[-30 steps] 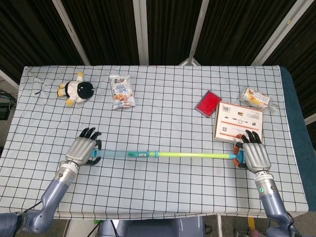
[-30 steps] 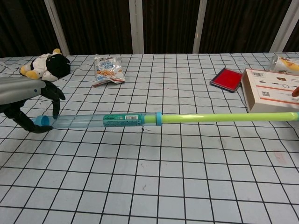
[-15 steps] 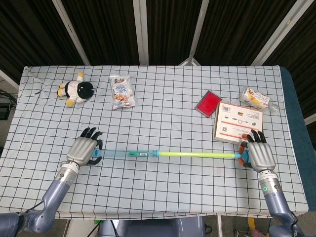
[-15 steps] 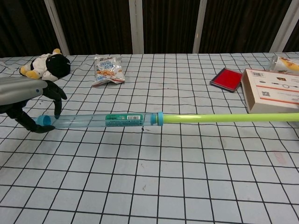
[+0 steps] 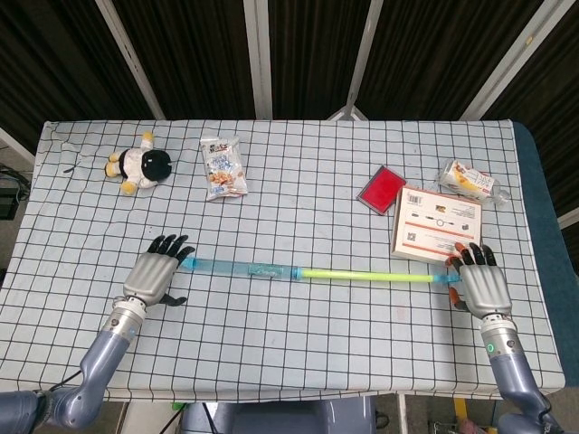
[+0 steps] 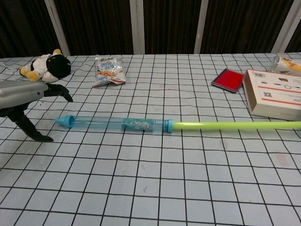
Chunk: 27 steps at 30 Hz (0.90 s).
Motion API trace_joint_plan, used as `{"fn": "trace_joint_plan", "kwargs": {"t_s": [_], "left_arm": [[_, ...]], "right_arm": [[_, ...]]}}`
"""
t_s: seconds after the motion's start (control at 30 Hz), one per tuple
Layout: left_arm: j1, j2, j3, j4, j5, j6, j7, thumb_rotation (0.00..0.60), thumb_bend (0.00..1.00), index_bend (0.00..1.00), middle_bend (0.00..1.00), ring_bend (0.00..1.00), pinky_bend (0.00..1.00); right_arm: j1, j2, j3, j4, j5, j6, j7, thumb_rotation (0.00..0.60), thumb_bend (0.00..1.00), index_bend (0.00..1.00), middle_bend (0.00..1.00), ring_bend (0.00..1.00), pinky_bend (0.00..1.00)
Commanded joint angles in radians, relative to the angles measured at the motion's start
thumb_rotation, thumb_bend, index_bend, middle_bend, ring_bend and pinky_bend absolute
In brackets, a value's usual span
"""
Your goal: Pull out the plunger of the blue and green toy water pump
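**Pump lies stretched across the near table, left hand off the barrel**

Nearest the robot, the left hand (image 5: 156,276) hovers just above the checked tablecloth (image 5: 298,344) at about 8 o'clock from the table's centre, fingers spread and holding nothing; the chest view shows its fingertips (image 6: 66,95) clear of the pump's tip, thumb held above the cloth. At about 4 o'clock the right hand (image 5: 479,282) sits over the far end of the plunger; its fingers cover the handle there, orange showing on some of them, and whether they are closed on it I cannot tell.

Between the two hands lies the blue and green toy water pump (image 5: 242,268), flat on the cloth and running from 9 o'clock toward 3 o'clock. Its clear blue barrel (image 6: 113,124) starts at a flared blue nozzle just beside the left hand, and the yellow-green plunger rod (image 5: 366,275) stands out of the barrel's collar for a long stretch toward the right hand.

Farther back, at 2 o'clock, a white printed box (image 5: 437,224) lies near a red pad (image 5: 383,188), with a snack wrapper (image 5: 469,179) beyond. At 11 o'clock sits a snack bag (image 5: 223,167), and at 10 o'clock a plush cow (image 5: 140,165).
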Motion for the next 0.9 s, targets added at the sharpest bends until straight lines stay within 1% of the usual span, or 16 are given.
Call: {"fn": "trace_joint_plan", "kwargs": {"t_s": [0.03,0.13,0.2,0.23,0.27,0.33,0.4,0.47,0.57,0.63,0.7,0.83,0.9], "left_arm": [[0.006,0.007,0.005,-0.008,0.006,0.002,-0.006,0.600,0.18,0.15,0.02,0.00,0.00],[0.017,0.018,0.008,-0.022,0.015,0.010,-0.021,0.600,0.18,0.14,0.02,0.00,0.00],[0.037,0.041,0.017,-0.043,0.044,0.026,-0.053,0.600,0.18,0.14,0.02,0.00,0.00],[0.050,0.054,0.022,-0.052,0.064,0.036,-0.075,0.600,0.18,0.14,0.01,0.00,0.00],[0.083,0.081,0.028,-0.073,0.085,0.069,-0.120,0.600,0.18,0.14,0.01,0.00,0.00],[0.133,0.126,0.057,-0.099,0.162,0.117,-0.188,0.600,0.18,0.12,0.01,0.00,0.00],[0.178,0.160,0.085,-0.102,0.239,0.164,-0.244,0.600,0.18,0.11,0.00,0.00,0.00],[0.208,0.180,0.103,-0.100,0.290,0.198,-0.277,0.600,0.18,0.09,0.00,0.00,0.00],[0.254,0.210,0.130,-0.100,0.351,0.251,-0.320,0.600,0.17,0.06,0.00,0.00,0.00],[0.308,0.241,0.155,-0.102,0.412,0.320,-0.372,0.600,0.17,0.05,0.00,0.00,0.00],[0.376,0.261,0.187,-0.077,0.505,0.418,-0.425,0.600,0.17,0.03,0.00,0.00,0.00],[0.452,0.254,0.211,-0.006,0.595,0.515,-0.479,0.600,0.17,0.01,0.00,0.00,0.00],[0.482,0.246,0.214,0.036,0.617,0.546,-0.492,0.600,0.17,0.01,0.00,0.00,0.00]], "right_arm": [[-0.004,0.008,0.001,-0.023,0.025,0.011,-0.026,0.600,0.44,0.00,0.00,0.00,0.00],[-0.009,0.012,0.001,-0.037,0.025,0.023,-0.027,0.600,0.44,0.00,0.00,0.00,0.00],[-0.021,0.021,0.002,-0.056,0.005,0.047,-0.007,0.600,0.44,0.00,0.00,0.00,0.00],[-0.027,0.026,0.003,-0.065,-0.008,0.059,0.006,0.600,0.43,0.00,0.00,0.00,0.00],[-0.039,0.036,0.010,-0.084,-0.028,0.088,0.032,0.600,0.41,0.00,0.00,0.00,0.00],[-0.062,0.052,0.004,-0.112,-0.071,0.126,0.070,0.600,0.39,0.00,0.00,0.00,0.00],[-0.080,0.064,-0.002,-0.131,-0.113,0.156,0.106,0.600,0.36,0.00,0.00,0.00,0.00],[-0.092,0.069,-0.007,-0.141,-0.143,0.177,0.126,0.600,0.33,0.00,0.00,0.00,0.00],[-0.113,0.075,-0.021,-0.152,-0.194,0.212,0.151,0.600,0.33,0.00,0.00,0.00,0.00],[-0.138,0.083,-0.045,-0.159,-0.246,0.249,0.154,0.600,0.33,0.00,0.00,0.00,0.00],[-0.169,0.093,-0.073,-0.163,-0.306,0.297,0.147,0.600,0.33,0.00,0.00,0.00,0.00],[-0.210,0.097,-0.096,-0.148,-0.361,0.354,0.158,0.600,0.33,0.00,0.00,0.00,0.00],[-0.232,0.101,-0.105,-0.137,-0.385,0.382,0.174,0.600,0.33,0.00,0.00,0.00,0.00]]}}
